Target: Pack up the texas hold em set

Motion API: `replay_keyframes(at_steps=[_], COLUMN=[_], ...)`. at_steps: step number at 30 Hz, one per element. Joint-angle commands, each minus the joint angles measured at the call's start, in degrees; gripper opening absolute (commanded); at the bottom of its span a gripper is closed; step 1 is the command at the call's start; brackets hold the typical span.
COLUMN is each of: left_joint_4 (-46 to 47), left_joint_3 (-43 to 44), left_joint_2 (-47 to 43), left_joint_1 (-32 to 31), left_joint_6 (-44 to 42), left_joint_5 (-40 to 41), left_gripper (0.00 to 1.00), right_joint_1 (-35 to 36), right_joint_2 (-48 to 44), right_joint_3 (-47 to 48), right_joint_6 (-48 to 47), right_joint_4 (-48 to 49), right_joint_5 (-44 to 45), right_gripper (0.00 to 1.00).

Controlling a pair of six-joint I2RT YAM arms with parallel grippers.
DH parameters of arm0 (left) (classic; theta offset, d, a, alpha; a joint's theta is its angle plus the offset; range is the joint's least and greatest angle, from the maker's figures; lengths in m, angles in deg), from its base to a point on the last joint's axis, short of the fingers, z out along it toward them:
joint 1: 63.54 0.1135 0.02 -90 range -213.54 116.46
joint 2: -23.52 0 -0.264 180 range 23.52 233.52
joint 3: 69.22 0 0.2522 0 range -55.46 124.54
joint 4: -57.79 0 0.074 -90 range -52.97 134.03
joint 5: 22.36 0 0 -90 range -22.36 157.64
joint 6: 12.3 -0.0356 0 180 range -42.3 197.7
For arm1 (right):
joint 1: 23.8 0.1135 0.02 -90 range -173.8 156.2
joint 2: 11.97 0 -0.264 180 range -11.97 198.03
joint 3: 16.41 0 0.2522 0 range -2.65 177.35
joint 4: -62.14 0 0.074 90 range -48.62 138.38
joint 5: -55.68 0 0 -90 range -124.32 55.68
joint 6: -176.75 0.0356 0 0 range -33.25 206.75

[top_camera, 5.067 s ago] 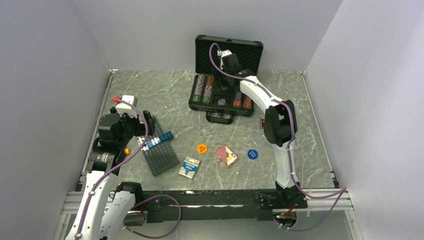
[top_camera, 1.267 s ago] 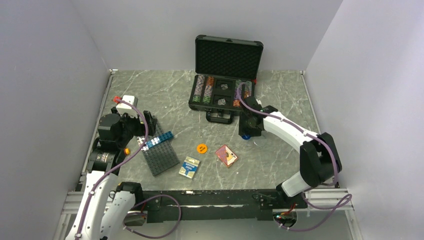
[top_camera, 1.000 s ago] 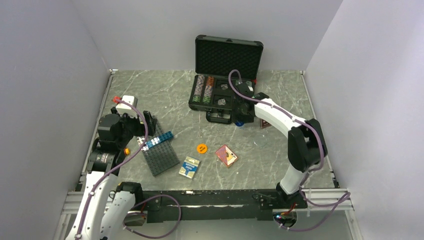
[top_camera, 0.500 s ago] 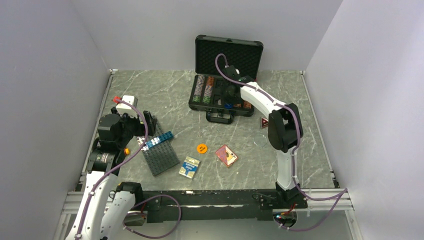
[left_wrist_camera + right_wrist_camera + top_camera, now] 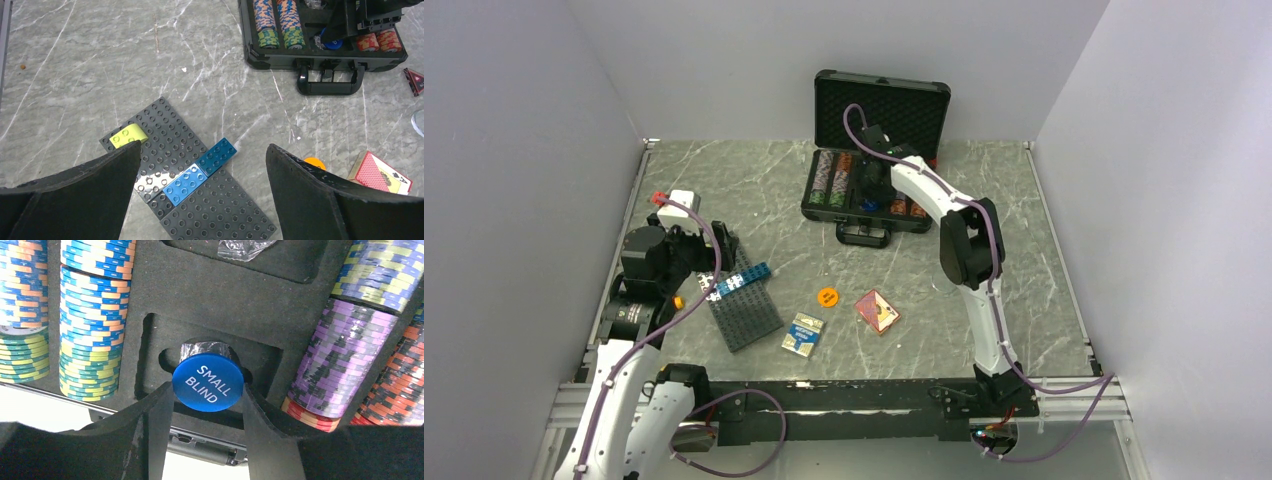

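Note:
The black hard case (image 5: 820,212) lies open at the back of the table, foam lid upright, with striped chip rows (image 5: 95,315) at both sides. My right gripper (image 5: 208,390) is shut on a blue disc (image 5: 208,377) marked SMALL BLIND. It holds the disc just over the case's middle foam slot, above a foil-wrapped piece (image 5: 202,347). In the top view the right gripper (image 5: 872,200) is inside the case. My left gripper (image 5: 202,165) is open and empty over the studded plate. An orange disc (image 5: 827,296), a red deck (image 5: 877,311) and a blue-yellow deck (image 5: 803,334) lie on the table.
The dark grey studded plate (image 5: 749,318) with blue bricks (image 5: 200,170) and a yellow-green brick (image 5: 128,135) lies at the left. A red triangle (image 5: 414,80) and a clear disc (image 5: 419,122) lie right of the case handle (image 5: 327,82). Grey walls enclose the table.
My right gripper has carried the blue disc from the table in front of the case up and over into the case's middle. The left arm has not moved.

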Motion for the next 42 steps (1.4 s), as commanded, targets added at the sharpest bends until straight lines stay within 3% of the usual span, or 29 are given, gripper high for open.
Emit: replay_keyframes(at_steps=[1, 42], left_joint_4=[2.4, 2.24], left_joint_3=[0.38, 0.46], left_joint_2=[-0.23, -0.41], left_joint_1=[-0.12, -0.17], left_joint_6=[0.56, 0.39], left_joint_5=[0.53, 0.75], left_gripper=[0.99, 0.99], right_joint_1=[-0.3, -0.35], right_joint_2=[0.78, 5.34], right_joint_3=[2.64, 4.96], right_joint_6=[-0.72, -1.15], right_joint_4=[-1.8, 0.37], right_joint_5=[-0.9, -0.07], right_gripper=[0.51, 0.53])
